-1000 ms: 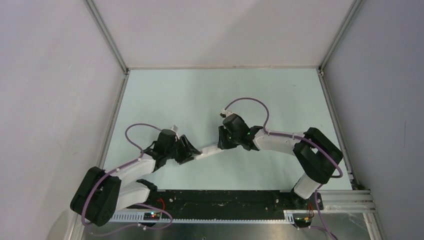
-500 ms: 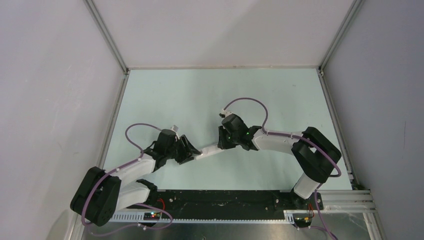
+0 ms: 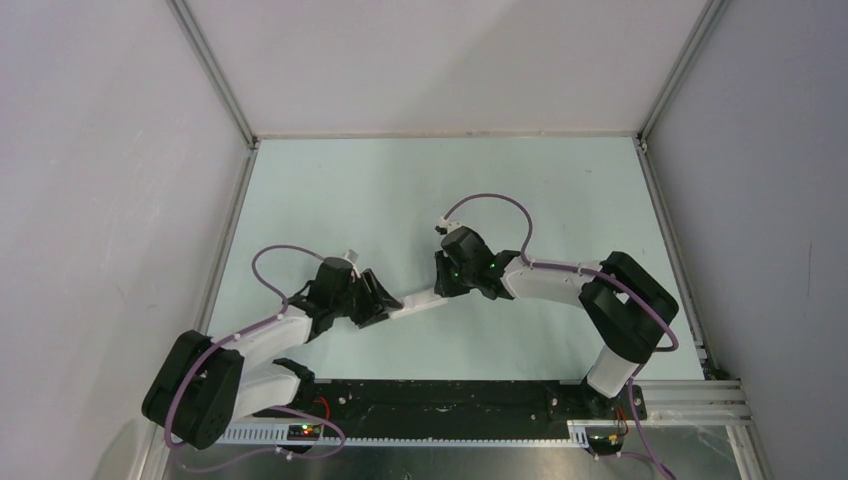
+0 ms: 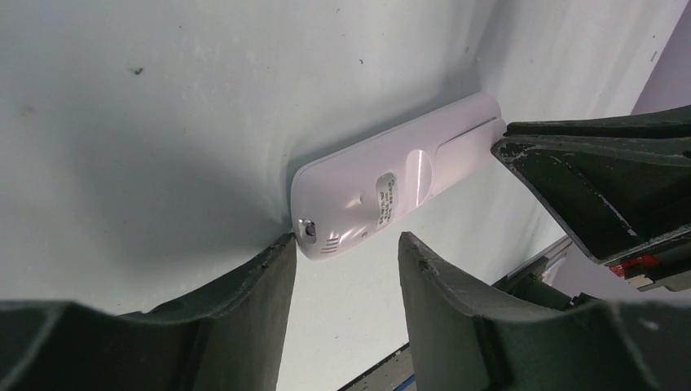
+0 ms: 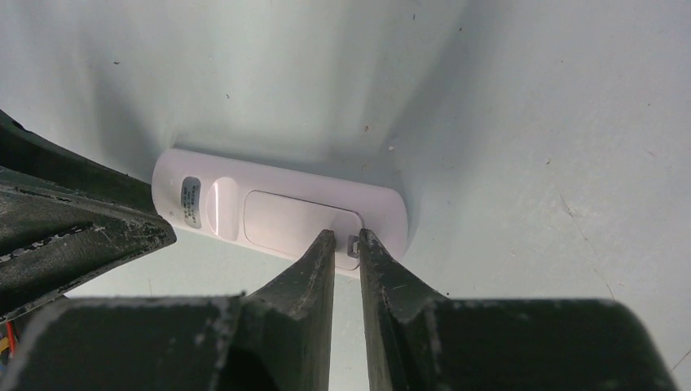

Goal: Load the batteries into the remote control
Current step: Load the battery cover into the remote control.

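1 remote control (image 5: pixel 277 213), 2 grippers (image 4: pixel 342 246) (image 5: pixel 346 238)

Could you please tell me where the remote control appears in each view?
Top external: remote control just below centre, a white sliver.
Left wrist: remote control at centre, slanting up-right.
Right wrist: remote control left of centre, lying crosswise.
Shared landmark: left fingers at its labelled end.

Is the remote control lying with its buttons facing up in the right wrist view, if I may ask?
No, the remote control shows its smooth back, with a battery cover and a small label, no buttons.
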`<control>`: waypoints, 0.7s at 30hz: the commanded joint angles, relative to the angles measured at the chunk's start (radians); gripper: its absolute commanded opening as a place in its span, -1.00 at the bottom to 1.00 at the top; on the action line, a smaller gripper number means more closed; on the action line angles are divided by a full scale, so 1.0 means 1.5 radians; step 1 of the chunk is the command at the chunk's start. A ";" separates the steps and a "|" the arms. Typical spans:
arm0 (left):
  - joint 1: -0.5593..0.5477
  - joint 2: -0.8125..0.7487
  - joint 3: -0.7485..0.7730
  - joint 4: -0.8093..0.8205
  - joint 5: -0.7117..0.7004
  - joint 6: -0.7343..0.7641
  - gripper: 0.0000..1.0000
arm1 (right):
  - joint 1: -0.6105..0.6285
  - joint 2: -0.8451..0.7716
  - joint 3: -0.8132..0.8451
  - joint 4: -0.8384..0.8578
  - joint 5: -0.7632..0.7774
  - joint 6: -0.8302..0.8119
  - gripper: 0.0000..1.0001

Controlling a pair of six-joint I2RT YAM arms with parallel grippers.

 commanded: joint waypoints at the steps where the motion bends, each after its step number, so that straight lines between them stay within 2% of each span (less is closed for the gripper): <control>1: -0.005 0.020 -0.006 -0.047 -0.032 0.036 0.12 | 0.012 0.014 0.027 0.010 0.008 -0.017 -0.60; 21: -0.005 0.021 -0.009 -0.043 -0.032 0.036 0.12 | 0.075 0.069 0.083 -0.110 0.157 -0.054 -0.47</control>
